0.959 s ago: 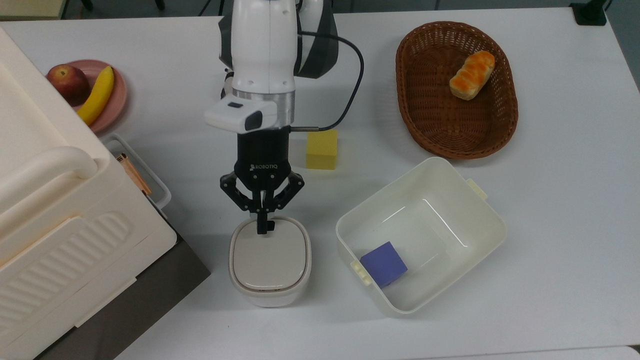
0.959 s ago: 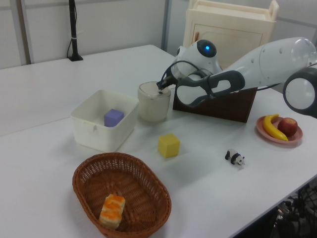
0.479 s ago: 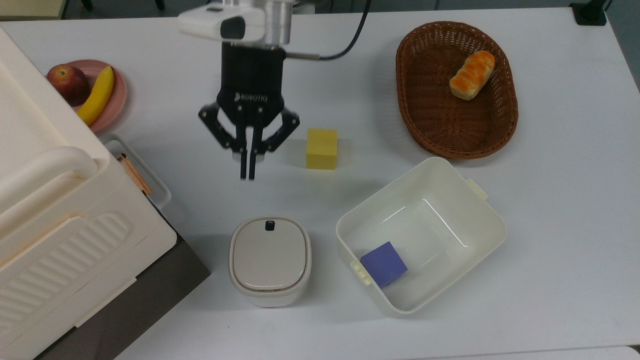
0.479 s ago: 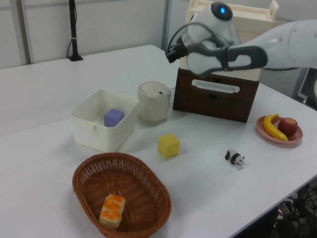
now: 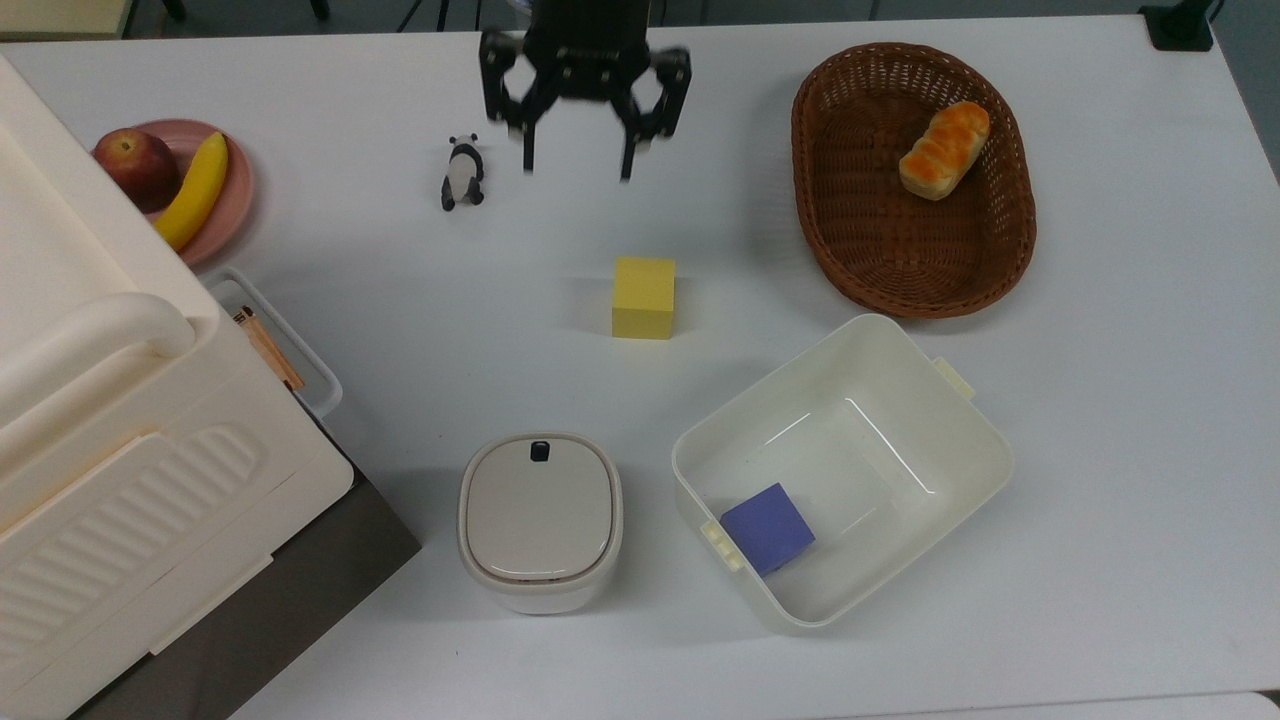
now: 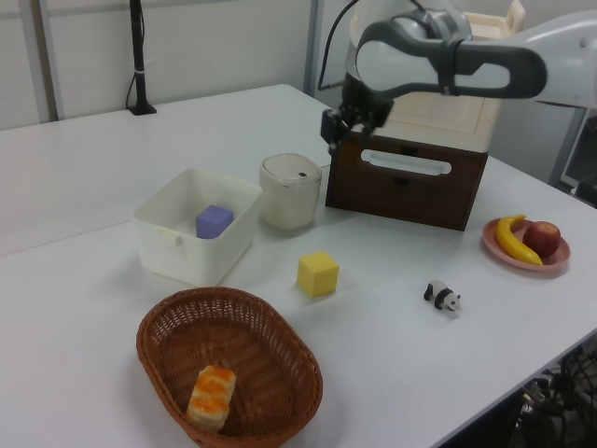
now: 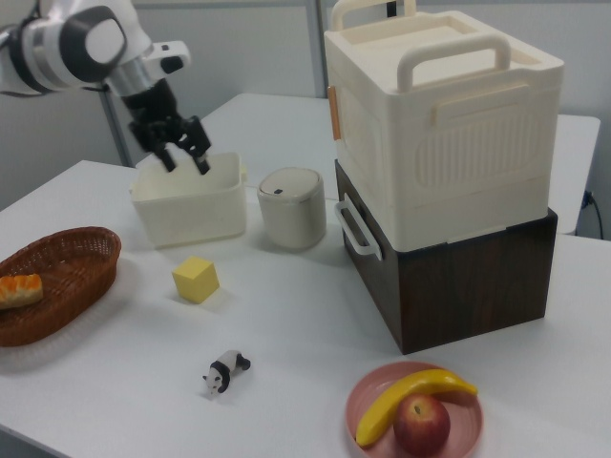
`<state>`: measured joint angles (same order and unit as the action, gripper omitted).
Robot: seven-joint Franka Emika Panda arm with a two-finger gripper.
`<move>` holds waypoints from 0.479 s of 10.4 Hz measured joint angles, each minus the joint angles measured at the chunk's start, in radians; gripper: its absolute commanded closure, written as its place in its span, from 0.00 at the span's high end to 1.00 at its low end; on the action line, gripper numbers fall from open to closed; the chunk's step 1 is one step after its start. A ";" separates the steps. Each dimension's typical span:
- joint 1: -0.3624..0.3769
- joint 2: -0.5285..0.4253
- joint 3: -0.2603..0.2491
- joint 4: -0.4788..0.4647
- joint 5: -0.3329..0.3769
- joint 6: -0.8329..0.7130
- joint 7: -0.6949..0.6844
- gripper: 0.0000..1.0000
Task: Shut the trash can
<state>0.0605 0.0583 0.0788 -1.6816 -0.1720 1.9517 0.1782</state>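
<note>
We see the trash can (image 5: 540, 520) with its lid down flat; our gripper (image 5: 577, 172) hangs well above the table (image 5: 1100, 400), fingers spread wide, holding nothing

The top view's left edge crops the cream ribbed box (image 5: 120, 450); its top edge crops the arm.

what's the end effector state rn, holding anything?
End effector: open, fingers spread, holding nothing, up above the table and apart from the trash can, whose lid lies flat.
</note>
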 measured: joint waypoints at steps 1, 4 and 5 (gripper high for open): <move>0.017 -0.023 0.000 0.005 0.000 -0.119 0.001 1.00; 0.032 -0.050 -0.003 0.086 0.000 -0.305 0.001 1.00; 0.031 -0.050 -0.009 0.095 0.011 -0.326 0.001 1.00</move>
<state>0.0916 0.0080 0.0700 -1.5865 -0.1612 1.6256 0.1794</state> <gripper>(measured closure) 0.000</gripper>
